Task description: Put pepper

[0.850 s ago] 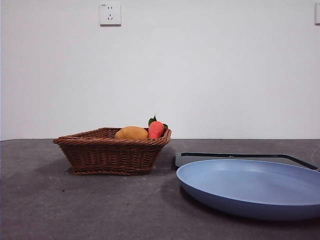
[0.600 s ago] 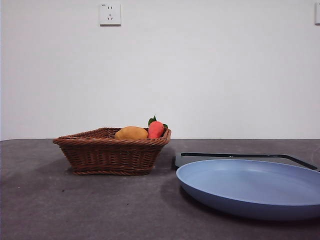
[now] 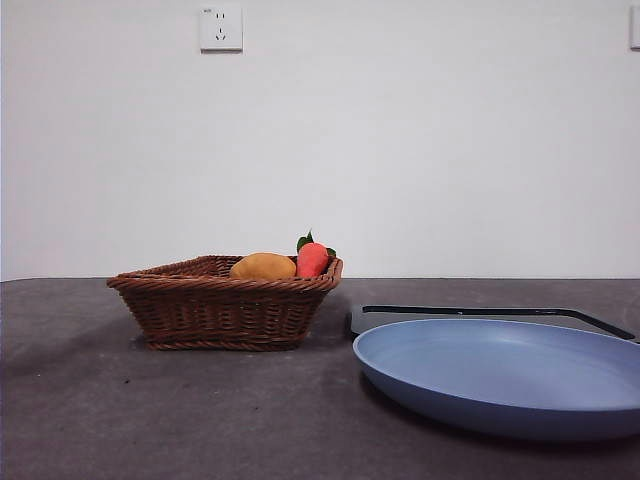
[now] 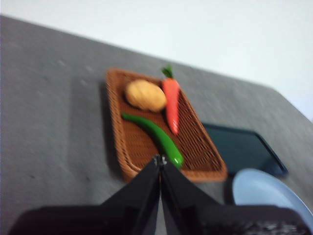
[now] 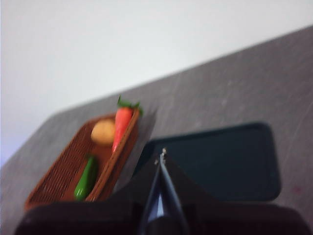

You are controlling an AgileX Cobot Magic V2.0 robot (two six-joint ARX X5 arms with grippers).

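Note:
The pepper (image 4: 155, 137), glossy dark green and elongated, lies inside the brown wicker basket (image 4: 122, 147); the right wrist view shows the pepper (image 5: 86, 178) there too. In the front view the basket (image 3: 225, 300) wall hides it. My left gripper (image 4: 160, 162) hovers shut well in front of the basket, away from the pepper. High up in front of the dark tray (image 5: 225, 161), my right gripper (image 5: 162, 155) is shut with nothing in it. Neither arm appears in the front view.
An orange-yellow lump (image 3: 262, 267) and a red-orange carrot with green leaves (image 3: 312, 258) share the basket. A blue plate (image 3: 505, 375) sits at the front right, partly over the dark tray (image 3: 495, 313). A wall socket (image 3: 220, 27) is behind.

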